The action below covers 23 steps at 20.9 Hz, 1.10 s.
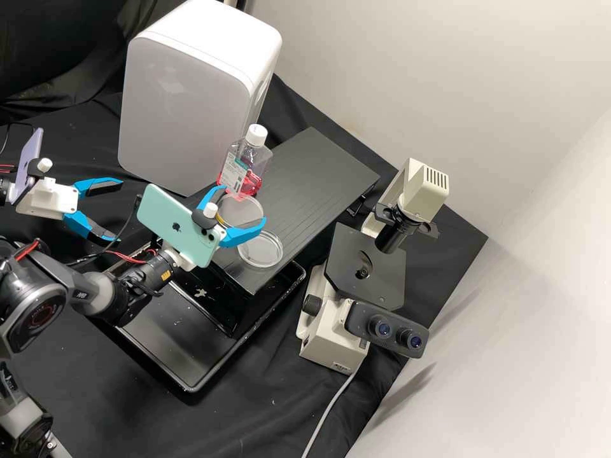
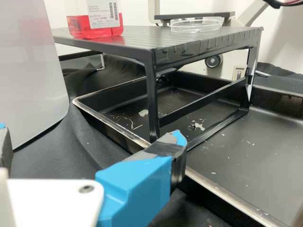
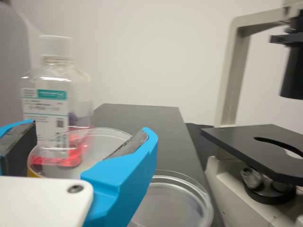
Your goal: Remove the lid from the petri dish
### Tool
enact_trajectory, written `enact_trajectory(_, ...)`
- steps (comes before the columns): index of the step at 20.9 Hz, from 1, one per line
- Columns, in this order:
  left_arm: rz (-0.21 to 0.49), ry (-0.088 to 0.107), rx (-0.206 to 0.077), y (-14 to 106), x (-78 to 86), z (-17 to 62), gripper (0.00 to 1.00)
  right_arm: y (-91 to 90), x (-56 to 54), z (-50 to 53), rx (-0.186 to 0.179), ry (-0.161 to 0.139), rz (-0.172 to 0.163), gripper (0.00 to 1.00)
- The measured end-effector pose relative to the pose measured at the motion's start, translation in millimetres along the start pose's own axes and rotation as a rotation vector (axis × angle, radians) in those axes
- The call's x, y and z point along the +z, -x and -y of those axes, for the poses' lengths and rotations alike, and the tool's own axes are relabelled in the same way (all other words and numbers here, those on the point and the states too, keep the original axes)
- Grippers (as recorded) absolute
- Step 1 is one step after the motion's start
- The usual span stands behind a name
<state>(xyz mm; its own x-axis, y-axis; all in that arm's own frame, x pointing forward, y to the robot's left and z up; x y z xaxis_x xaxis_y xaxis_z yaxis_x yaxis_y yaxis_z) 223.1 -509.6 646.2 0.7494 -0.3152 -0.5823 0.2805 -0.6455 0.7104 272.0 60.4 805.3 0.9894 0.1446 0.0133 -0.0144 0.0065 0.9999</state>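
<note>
Over the black rack (image 1: 318,172) the lid (image 1: 244,205) is clamped in the right gripper (image 1: 237,216); the rack's bottle (image 1: 245,166) could be toppled by a swing.

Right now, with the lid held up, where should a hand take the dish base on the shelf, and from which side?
Take the dish base by its rim, pinching opposite sides of the low wall, probably from above: it lies flat and shallow on the shelf. The right hand, holding the lid, sits close by, so the microscope side looks freer.
</note>
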Motion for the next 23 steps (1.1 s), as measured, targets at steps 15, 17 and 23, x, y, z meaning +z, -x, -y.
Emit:
enact_trajectory(15, 0.000, 0.000, 0.000, 0.0, 0.0, 0.0, 1.00, -2.2, -1.1, 20.6, -0.070, 0.044, -0.001, 0.00)
enact_trajectory(17, 0.000, 0.000, 0.000, 0.0, 0.0, 0.0, 1.00, -2.2, -1.1, 20.6, -0.070, 0.044, -0.001, 0.00)
enact_trajectory(23, 0.000, 0.000, 0.000, 0.0, 0.0, 0.0, 1.00, -2.6, 3.8, 15.8, -0.053, 0.046, 0.017, 0.00)
